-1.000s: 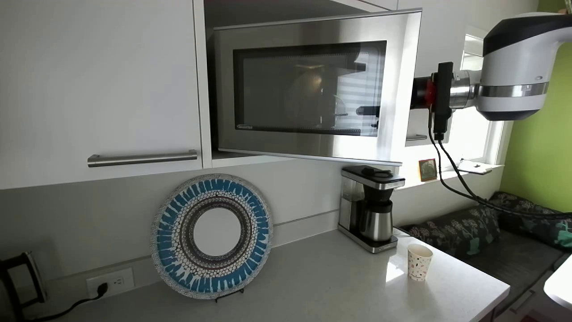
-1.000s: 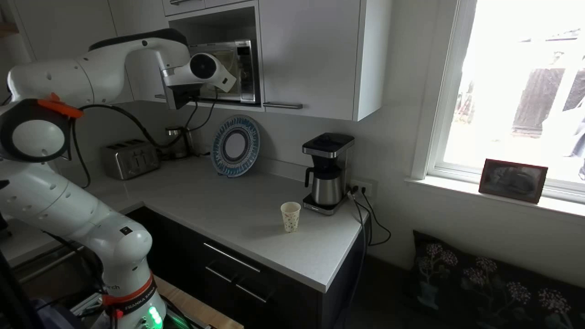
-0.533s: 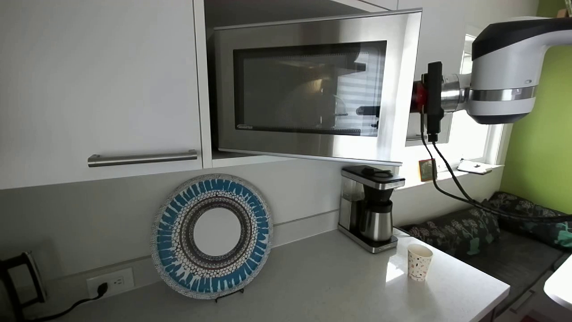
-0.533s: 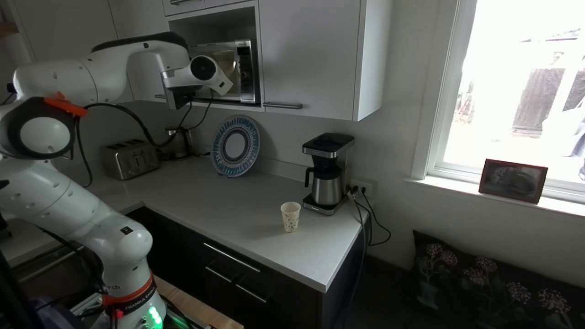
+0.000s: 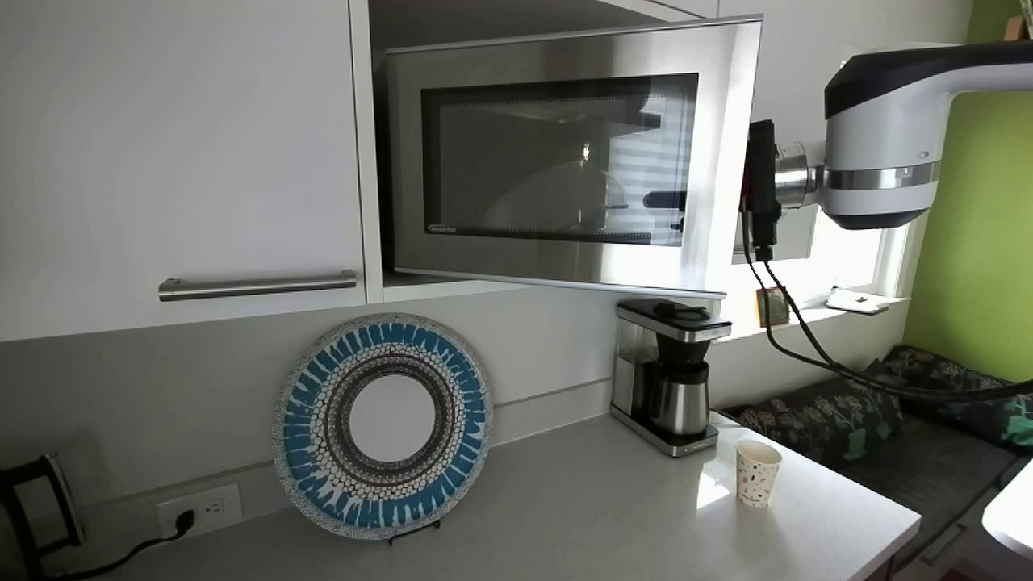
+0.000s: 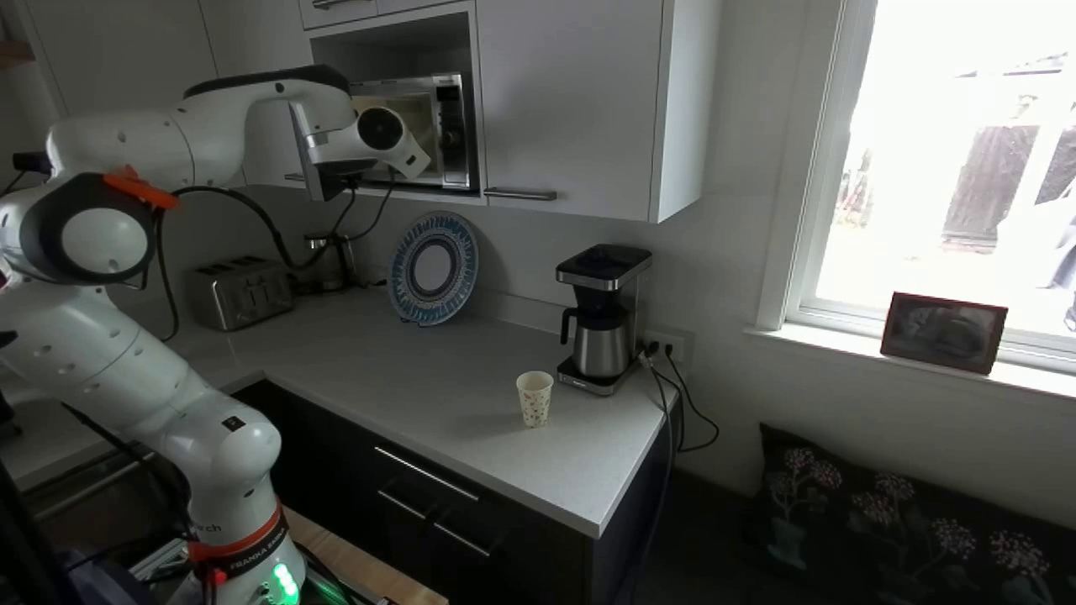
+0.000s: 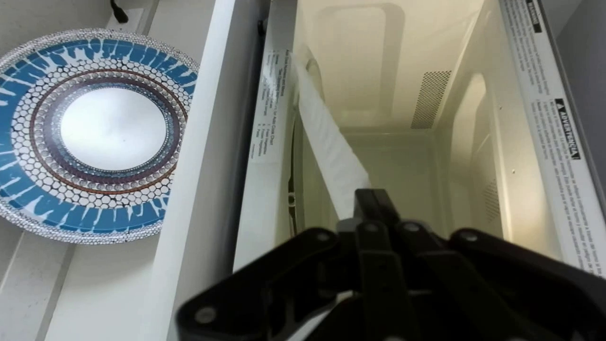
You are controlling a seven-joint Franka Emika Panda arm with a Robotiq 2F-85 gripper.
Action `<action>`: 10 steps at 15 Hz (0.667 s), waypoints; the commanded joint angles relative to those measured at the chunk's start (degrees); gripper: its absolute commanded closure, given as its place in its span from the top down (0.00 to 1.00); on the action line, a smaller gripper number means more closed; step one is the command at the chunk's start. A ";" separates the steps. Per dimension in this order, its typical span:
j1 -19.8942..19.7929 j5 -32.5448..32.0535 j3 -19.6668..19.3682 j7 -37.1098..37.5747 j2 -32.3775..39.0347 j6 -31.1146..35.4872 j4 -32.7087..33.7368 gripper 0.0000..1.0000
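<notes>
In the wrist view we had the pincer [image 7: 375, 203] drawn tight together, its black tips side by side, with a crinkled white paper-like strip [image 7: 331, 147] apparently nipped between them. From the tips the strip ran up and leftward in that view, its long axis slanting across the cream-coloured cavity [image 7: 388, 180] toward the lower front edge of the stainless-steel microwave [image 6: 454, 134]; whether its far end touched that edge we could not tell. More white showed through gaps in the pincer's linkage. We had only the one white arm [image 6: 118, 361] there; in an exterior view the open steel-framed glass door [image 5: 557, 161] hid the pincer.

Below the microwave, a round blue-and-white patterned disc [image 7: 113, 128] stood propped along the back edge of the pale worktop [image 5: 581, 500]. Farther along, we saw a black-and-steel coffee maker [image 6: 601, 319] near the back corner at the end by the bright window [image 6: 967, 185], and a speckled white paper cup [image 6: 535, 399] nearer the front edge.
</notes>
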 commanded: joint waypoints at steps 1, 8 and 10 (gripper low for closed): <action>0.99 -0.01 0.83 1.56 2.17 0.59 2.95 0.00; 1.45 -0.21 2.69 4.39 6.64 5.14 7.05 0.00; 1.47 -0.53 2.85 5.94 7.93 6.61 8.15 0.00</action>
